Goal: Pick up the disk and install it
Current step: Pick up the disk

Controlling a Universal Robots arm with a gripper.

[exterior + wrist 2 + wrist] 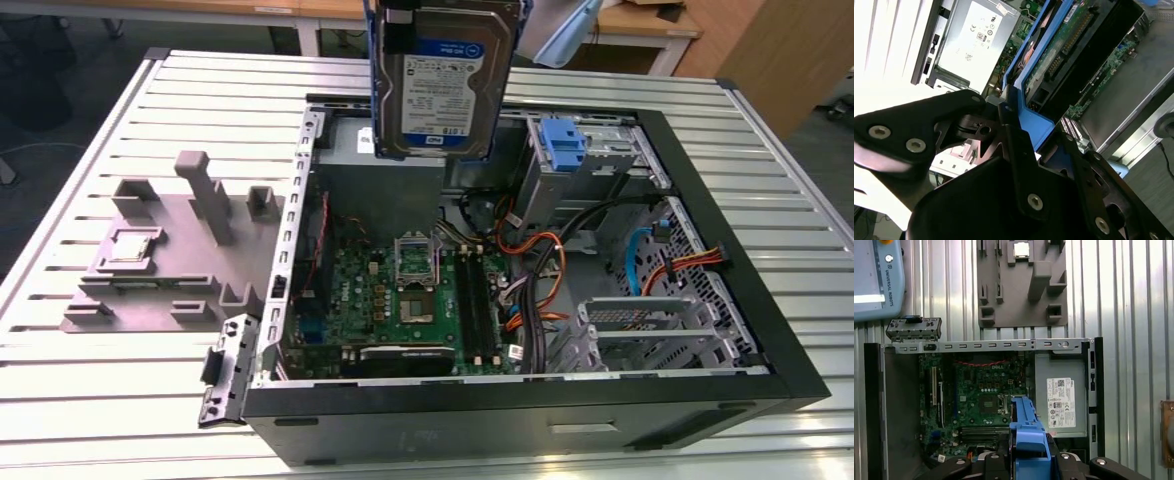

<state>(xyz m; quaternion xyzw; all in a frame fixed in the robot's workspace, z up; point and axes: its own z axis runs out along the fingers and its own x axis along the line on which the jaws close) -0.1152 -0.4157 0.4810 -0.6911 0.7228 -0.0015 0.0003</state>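
Note:
The disk [443, 75] hangs upright in the air above the back of the open computer case [534, 400], its white-and-blue label facing the exterior camera and its blue carrier bracket along both edges. In both wrist views my gripper [1030, 461] [1041, 137] is shut on the disk, with black fingers [1016, 145] pressed against the blue bracket [1028, 432] [1029, 117]. The disk's green circuit-board side [1064, 45] shows in the second wrist view. Below the held disk lie the motherboard [979, 400] and the case's interior.
A grey metal box with a white sticker [1060, 402] sits in a case corner. A drive bay with a bare blue bracket [567, 150] stands at the case's back, orange and black cables [541, 260] beside it. A grey fixture [174, 250] lies on the slatted table [120, 370].

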